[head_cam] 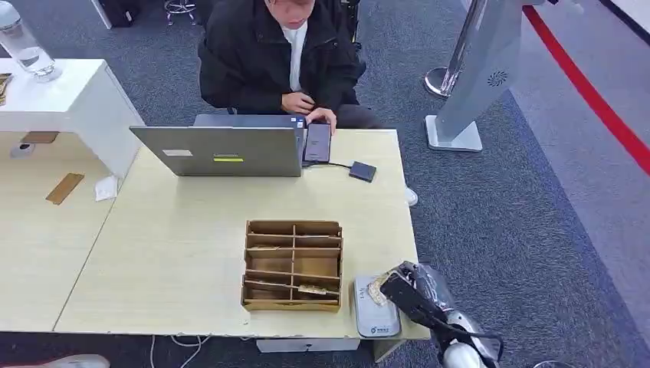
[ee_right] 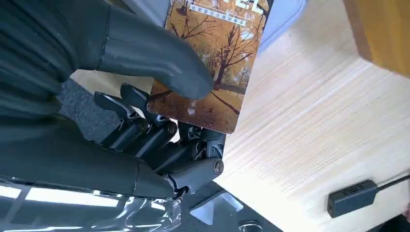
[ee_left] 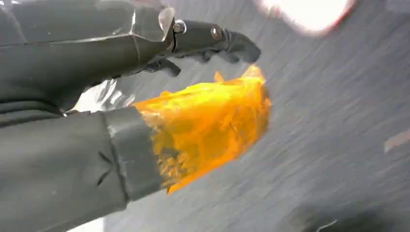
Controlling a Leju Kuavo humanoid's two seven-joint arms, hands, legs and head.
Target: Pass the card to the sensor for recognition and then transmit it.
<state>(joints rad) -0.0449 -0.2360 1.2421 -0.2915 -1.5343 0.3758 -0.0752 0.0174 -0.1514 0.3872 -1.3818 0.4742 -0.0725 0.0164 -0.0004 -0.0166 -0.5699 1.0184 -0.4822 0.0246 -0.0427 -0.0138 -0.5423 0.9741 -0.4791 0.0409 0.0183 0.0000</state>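
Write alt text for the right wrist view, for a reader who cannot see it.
The robot's right hand pinches a card printed with autumn trees between its thumb and dark fingers, above a pale wooden table. A small black adapter with a cable lies on the table.

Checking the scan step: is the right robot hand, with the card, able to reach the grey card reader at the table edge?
Probably yes: the right robot hand holds the card right over the card reader, nothing between them.

A person (head_cam: 283,54) sits behind an open laptop (head_cam: 222,149) (phone (head_cam: 317,142) beside it), cardboard organizer (head_cam: 293,264) nearer.
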